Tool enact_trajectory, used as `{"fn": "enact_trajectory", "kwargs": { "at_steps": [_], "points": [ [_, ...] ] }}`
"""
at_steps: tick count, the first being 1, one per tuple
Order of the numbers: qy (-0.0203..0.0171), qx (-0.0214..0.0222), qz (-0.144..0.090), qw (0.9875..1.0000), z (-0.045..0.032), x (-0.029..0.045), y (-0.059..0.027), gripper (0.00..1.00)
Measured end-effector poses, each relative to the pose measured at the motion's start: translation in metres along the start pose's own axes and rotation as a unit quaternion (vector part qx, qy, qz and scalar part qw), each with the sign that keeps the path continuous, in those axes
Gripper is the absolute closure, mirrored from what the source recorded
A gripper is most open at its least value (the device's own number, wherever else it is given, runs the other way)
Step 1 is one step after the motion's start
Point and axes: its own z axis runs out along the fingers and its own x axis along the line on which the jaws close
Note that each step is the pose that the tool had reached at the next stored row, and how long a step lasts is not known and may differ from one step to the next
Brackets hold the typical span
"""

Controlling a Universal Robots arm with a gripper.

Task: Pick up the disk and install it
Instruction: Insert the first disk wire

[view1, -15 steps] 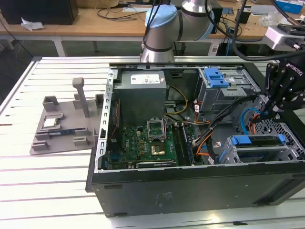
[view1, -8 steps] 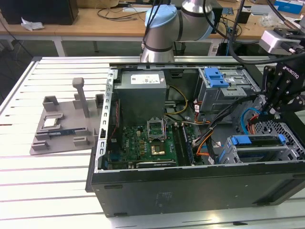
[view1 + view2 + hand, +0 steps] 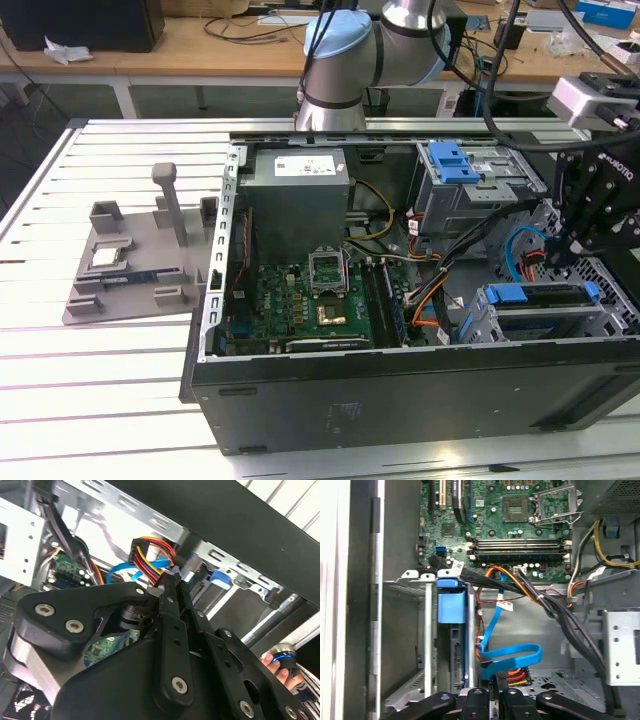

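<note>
Disk (image 3: 535, 297) is what we find seated on edge in the lower drive cage (image 3: 520, 330), its blue bracket uppermost, toward the exterior view's right end of the open computer case (image 3: 400, 400). In the first wrist view the same blue bracket (image 3: 452, 611) stands in the cage slot.

Starting from the exterior view's left, we see a grey fixture (image 3: 130, 265) on the slatted table (image 3: 90, 400), with a small square chip (image 3: 107, 256) lying in it. Inside the case come the green motherboard (image 3: 290, 300) and the grey power supply (image 3: 298, 195) behind it. Further right is the upper drive cage (image 3: 470, 200) with its blue latch (image 3: 450, 160) on top.

Rightmost, the gripper (image 3: 572, 250) hangs just above the disk, beside a loose blue data cable (image 3: 512, 656). In the second wrist view its fingers (image 3: 170, 600) seem pressed together with nothing between them, though we judge this from a steep angle.
</note>
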Motion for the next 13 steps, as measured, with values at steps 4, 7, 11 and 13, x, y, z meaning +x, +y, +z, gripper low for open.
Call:
{"fn": "enact_trajectory", "kwargs": {
  "at_steps": [4, 7, 11, 13],
  "points": [
    [0.001, 0.0, 0.0, 1.0, 0.0029, 0.0098, -0.0003, 0.83],
    [0.0011, 0.0, 0.0, 1.0, 0.0048, 0.0144, -0.0004, 0.83],
    [0.001, 0.0, 0.0, 1.0, 0.0063, 0.0186, 0.0001, 0.83],
    [0.0008, 0.0, 0.0, 1.0, 0.0063, 0.0189, 0.0004, 0.83]
  ]
}}
